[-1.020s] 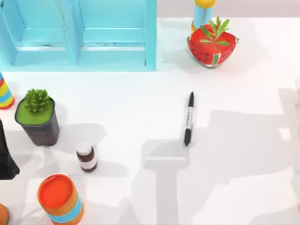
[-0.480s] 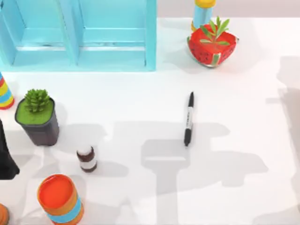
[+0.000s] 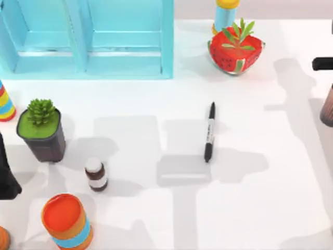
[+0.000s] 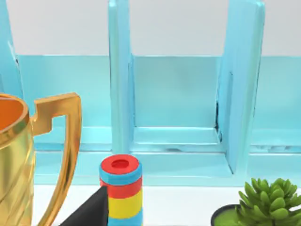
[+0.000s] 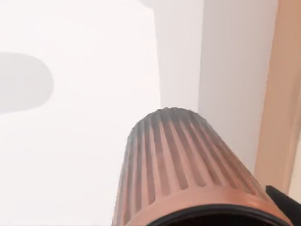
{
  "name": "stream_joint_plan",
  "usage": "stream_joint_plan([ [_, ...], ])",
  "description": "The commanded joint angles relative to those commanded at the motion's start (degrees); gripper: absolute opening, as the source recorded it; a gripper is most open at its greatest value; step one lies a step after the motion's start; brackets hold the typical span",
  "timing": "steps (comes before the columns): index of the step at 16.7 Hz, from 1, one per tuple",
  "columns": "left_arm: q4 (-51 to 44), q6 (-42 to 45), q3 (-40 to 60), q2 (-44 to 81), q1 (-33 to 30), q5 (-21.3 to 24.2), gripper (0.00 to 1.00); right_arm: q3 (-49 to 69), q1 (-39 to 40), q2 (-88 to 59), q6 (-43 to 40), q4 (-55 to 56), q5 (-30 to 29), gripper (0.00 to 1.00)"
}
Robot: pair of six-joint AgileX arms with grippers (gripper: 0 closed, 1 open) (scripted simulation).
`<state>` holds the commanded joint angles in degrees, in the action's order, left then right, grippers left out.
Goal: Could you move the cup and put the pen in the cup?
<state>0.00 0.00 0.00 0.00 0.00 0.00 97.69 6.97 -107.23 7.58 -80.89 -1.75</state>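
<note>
Small ribbed reddish-brown tapered cup (image 3: 328, 107) at table's right edge, off the surface by the right gripper (image 3: 323, 63), finger state cannot tell; slim black marker pen with white-grey label band (image 3: 209, 132) flat mid-table; left arm (image 3: 7, 174) parked at left edge.

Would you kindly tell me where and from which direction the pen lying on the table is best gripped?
Grip the pen at its pale label band, about midway along, coming straight down from above. It lies flat on the table, running roughly from far to near, so the fingers should close across its thin barrel from the table's left and right. The middle probably keeps it balanced, and nothing stands close beside it.
</note>
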Motion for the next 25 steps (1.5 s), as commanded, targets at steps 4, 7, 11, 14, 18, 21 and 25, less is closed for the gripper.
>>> stream_joint_plan([
  [4,0.0,0.0,0.0,0.0,0.0,0.0,1.00,0.1,11.9,-4.5,12.8,5.2,-1.3,0.00],
  [7,0.0,0.0,0.0,0.0,0.0,0.0,1.00,-0.1,16.6,-7.8,17.1,8.9,-2.5,0.00],
  [11,0.0,0.0,0.0,0.0,0.0,0.0,1.00,-0.2,16.8,-8.1,17.4,9.1,-2.4,0.00],
  [14,0.0,0.0,0.0,0.0,0.0,0.0,1.00,-2.3,17.0,-8.6,17.5,11.4,-2.5,0.00],
  [18,0.0,0.0,0.0,0.0,0.0,0.0,1.00,-7.0,17.2,-9.9,17.7,18.1,-2.6,0.00],
  [21,0.0,0.0,0.0,0.0,0.0,0.0,1.00,-7.4,17.4,-10.2,17.8,18.5,-2.7,0.00],
  [25,0.0,0.0,0.0,0.0,0.0,0.0,1.00,-7.4,17.4,-10.2,17.8,18.5,-2.7,0.23],
])
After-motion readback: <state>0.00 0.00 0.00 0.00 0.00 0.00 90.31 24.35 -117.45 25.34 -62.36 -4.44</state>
